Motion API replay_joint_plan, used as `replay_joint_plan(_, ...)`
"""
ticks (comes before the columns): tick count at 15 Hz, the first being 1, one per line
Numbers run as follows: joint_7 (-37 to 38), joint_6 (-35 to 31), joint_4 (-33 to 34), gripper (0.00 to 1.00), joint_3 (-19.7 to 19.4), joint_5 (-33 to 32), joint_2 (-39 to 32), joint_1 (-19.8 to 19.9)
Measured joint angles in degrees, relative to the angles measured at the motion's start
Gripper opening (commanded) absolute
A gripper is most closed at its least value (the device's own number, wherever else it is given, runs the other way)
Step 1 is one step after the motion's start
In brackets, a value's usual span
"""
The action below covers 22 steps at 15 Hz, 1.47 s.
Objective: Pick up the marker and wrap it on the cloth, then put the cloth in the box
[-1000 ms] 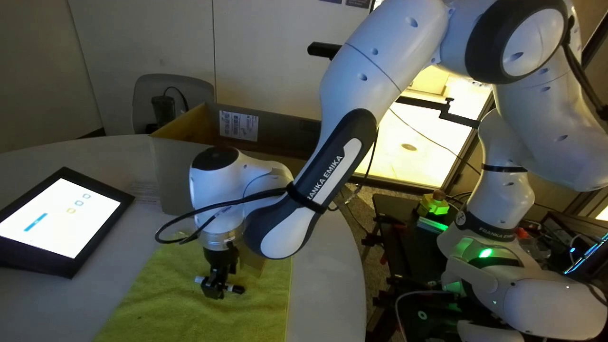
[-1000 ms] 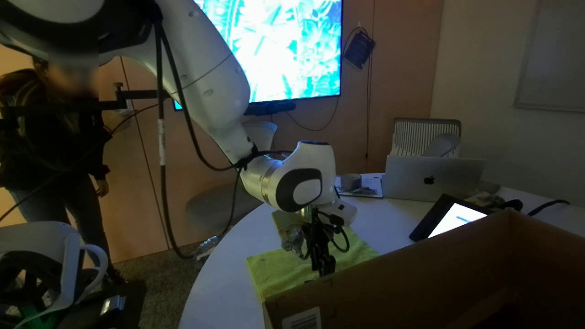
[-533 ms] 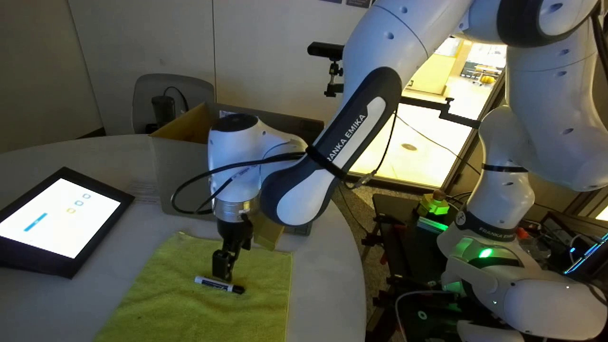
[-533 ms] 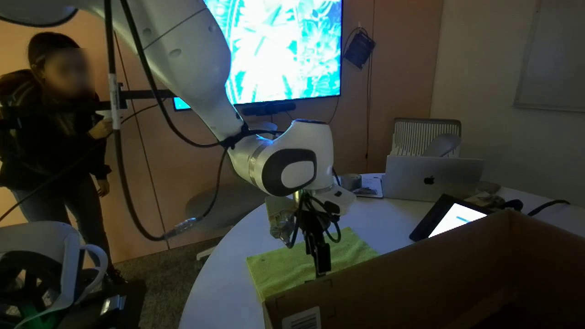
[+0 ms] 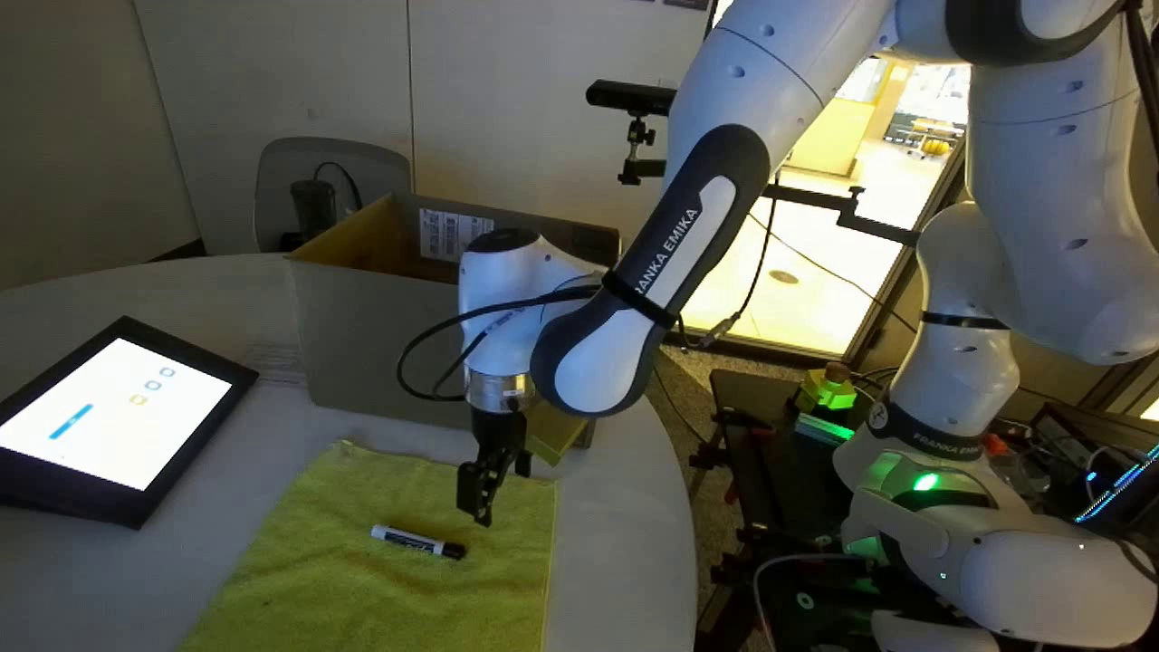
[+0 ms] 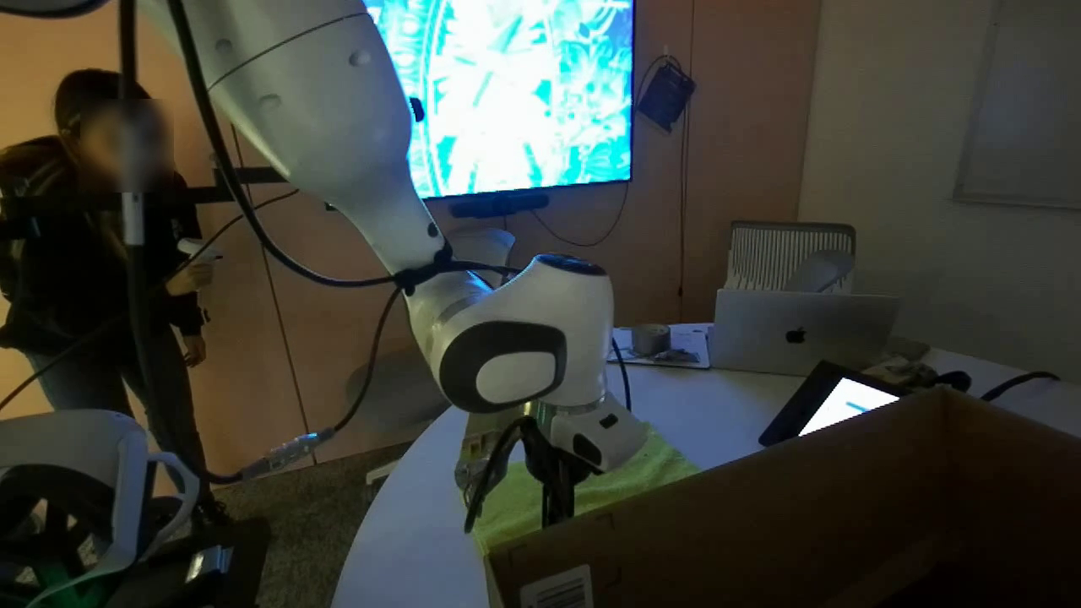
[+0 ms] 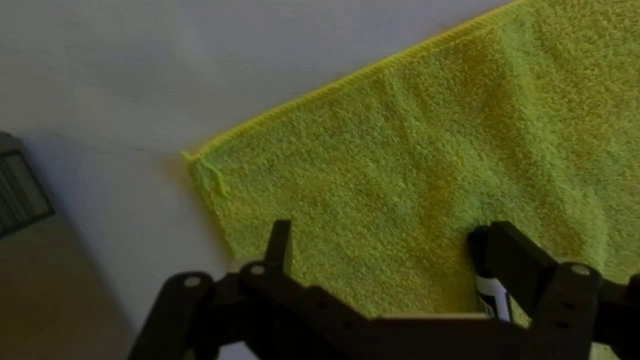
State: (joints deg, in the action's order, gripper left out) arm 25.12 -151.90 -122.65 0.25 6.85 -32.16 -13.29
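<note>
The marker [image 5: 416, 541], white with a black cap, lies on top of the yellow-green cloth [image 5: 380, 598], which is spread flat on the table with slight wrinkles. My gripper [image 5: 477, 503] hangs above the cloth, off to the capped side of the marker and not touching it. In the wrist view my gripper [image 7: 391, 225] stands wide open, cloth and part of the marker showing beneath the gap. One finger [image 7: 520, 265] covers part of the marker [image 7: 492, 295] from that camera. The cardboard box [image 5: 371, 335] stands upright behind the cloth, its top open; in an exterior view the box [image 6: 760, 507] hides part of the cloth.
A black-framed tablet [image 5: 118, 417] rests on the white table beside the cloth. Farther along sit a laptop [image 6: 802, 329] and a roll of tape [image 6: 650, 338]. The box's near wall rises close to the arm. A person [image 6: 110, 236] stands away from the table.
A second ago the gripper was down around the marker on the cloth. It has let go, risen, and moved sideways toward the cloth's edge. The marker has stayed in place.
</note>
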Motion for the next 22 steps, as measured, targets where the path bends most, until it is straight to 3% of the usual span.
replay_joint_plan(10,0.7,-10.68,-3.62,1.0,-0.29,5.08,-6.07,1.44)
replay_joint_plan(11,0.7,-10.98,-3.66,0.75,-0.28,5.67,-6.11,1.54)
replay_joint_plan(12,0.7,-11.15,-3.68,0.74,-0.28,6.11,-6.12,1.65)
replay_joint_plan(20,0.38,-11.56,-3.69,0.09,1.04,7.6,-6.13,3.86)
replay_joint_plan(22,-0.49,-11.54,-3.67,0.03,2.75,8.18,-6.13,5.62)
